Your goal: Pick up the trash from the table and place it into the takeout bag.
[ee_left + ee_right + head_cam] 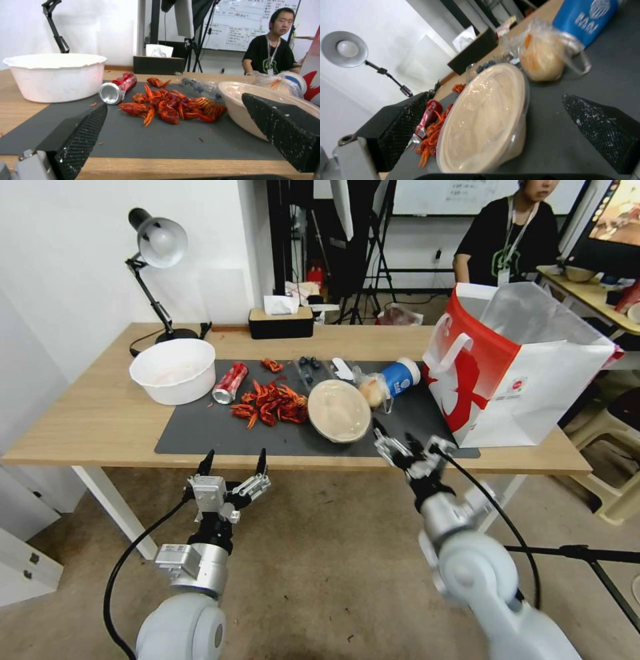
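Observation:
On the table's [100, 407] dark mat [200, 437] lies the trash: red crayfish shells [270, 405], a crushed red soda can [230, 383], a tipped clear plastic cup [310, 370], a beige bowl [339, 410], a small clear food bag [373, 390] and a blue paper cup [400, 377] on its side. The red-and-white takeout bag [513, 373] stands open at the mat's right end. My left gripper [236, 453] hovers open before the table's front edge, facing the shells [166, 107] and can [116, 88]. My right gripper [400, 439] is open at the mat's front edge, just short of the bowl [483, 120].
A large white tub [173, 370] sits at the mat's left end, with a desk lamp [157, 243] behind it. A black tissue box [280, 321] stands at the table's far edge. Plastic stools [613, 447] are to the right of the table.

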You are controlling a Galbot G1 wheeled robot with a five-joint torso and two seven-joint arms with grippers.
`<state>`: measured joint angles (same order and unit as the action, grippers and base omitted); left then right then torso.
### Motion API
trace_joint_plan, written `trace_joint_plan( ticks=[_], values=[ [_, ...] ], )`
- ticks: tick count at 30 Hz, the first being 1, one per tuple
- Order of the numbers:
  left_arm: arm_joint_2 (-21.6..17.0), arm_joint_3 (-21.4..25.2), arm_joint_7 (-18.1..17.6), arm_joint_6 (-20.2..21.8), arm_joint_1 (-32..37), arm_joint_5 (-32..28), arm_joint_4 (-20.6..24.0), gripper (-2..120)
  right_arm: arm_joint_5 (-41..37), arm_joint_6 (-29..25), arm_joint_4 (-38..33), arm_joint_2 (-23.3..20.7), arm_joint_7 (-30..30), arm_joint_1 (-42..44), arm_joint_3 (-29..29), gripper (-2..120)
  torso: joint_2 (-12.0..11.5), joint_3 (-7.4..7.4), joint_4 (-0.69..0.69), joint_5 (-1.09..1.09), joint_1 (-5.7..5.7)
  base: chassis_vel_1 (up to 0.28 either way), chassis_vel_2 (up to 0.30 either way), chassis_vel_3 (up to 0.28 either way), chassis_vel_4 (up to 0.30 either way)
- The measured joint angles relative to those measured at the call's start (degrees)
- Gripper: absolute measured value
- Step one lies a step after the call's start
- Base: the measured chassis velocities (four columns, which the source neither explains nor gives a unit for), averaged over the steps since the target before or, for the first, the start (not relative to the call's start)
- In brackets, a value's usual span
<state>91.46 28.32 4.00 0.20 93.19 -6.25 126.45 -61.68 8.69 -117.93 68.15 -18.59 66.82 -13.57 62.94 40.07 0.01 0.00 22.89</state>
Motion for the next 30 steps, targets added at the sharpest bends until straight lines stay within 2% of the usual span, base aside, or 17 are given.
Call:
trace_joint_plan(
  ticks=[6,11,14,15,19,20,23,24,28,29,30],
  values=[
    [0.05,0.35,0.00,0.04,0.03,0.02,0.02,100,-4.92,2.86,3.42,1.24,-4.16,-5.58,1.93,100,0.00,0.00,-0.01,-0.01,0.00,0.000,0.000,0.000,0.000],
    [0.09,0.51,-0.03,0.04,0.02,0.02,0.02,100,-6.30,4.38,4.91,2.55,-6.03,-7.17,2.97,88,0.00,0.00,-0.01,0.00,0.00,0.000,0.000,0.000,0.000],
    [0.08,0.55,-0.05,0.04,0.01,0.02,0.01,100,-6.86,5.22,5.98,3.49,-6.88,-7.53,3.50,74,0.00,0.00,-0.01,0.00,0.00,0.000,0.000,0.000,0.000],
    [0.08,0.55,-0.05,0.04,0.01,0.02,0.01,100,-6.86,5.22,5.98,3.49,-6.88,-7.53,3.50,74,0.00,0.00,-0.01,0.00,0.00,0.000,0.000,0.000,0.000],
    [0.04,0.56,-0.07,0.04,0.04,0.00,0.18,100,-7.40,6.31,7.40,5.11,-8.53,-8.32,4.08,54,0.00,0.00,-0.01,0.00,0.00,0.000,0.000,0.000,0.000],
    [0.04,0.56,-0.07,0.04,0.04,0.00,0.18,100,-7.40,6.31,7.40,5.11,-8.53,-8.32,4.08,54,0.00,0.00,-0.01,0.00,0.00,0.000,0.000,0.000,0.000],
    [0.02,0.59,-0.07,0.04,0.19,-0.04,0.36,100,-7.26,6.56,7.77,5.47,-8.87,-8.34,4.12,40,0.00,-0.01,-0.01,0.00,0.00,0.000,0.000,0.000,0.000],
    [0.02,0.59,-0.07,0.04,0.19,-0.04,0.36,100,-7.26,6.56,7.77,5.47,-8.87,-8.34,4.12,40,0.00,-0.01,-0.01,0.00,0.00,0.000,0.000,0.000,0.000],
    [0.04,0.59,-0.11,-0.07,0.29,-0.06,0.35,100,-6.79,6.57,7.58,5.21,-8.72,-7.69,3.79,21,0.00,-0.01,-0.01,0.00,-0.01,0.000,0.000,0.000,0.000],
    [0.04,0.59,-0.11,-0.07,0.29,-0.06,0.35,100,-6.79,6.57,7.58,5.21,-8.72,-7.69,3.79,21,0.00,-0.01,-0.01,0.00,-0.01,0.000,0.000,0.000,0.000],
    [0.07,0.53,-0.11,-0.12,0.29,-0.05,0.35,100,-6.72,6.57,7.41,5.12,-8.66,-7.54,3.68,16,0.00,-0.01,-0.01,0.00,-0.01,0.000,0.000,0.000,0.000]
  ],
)
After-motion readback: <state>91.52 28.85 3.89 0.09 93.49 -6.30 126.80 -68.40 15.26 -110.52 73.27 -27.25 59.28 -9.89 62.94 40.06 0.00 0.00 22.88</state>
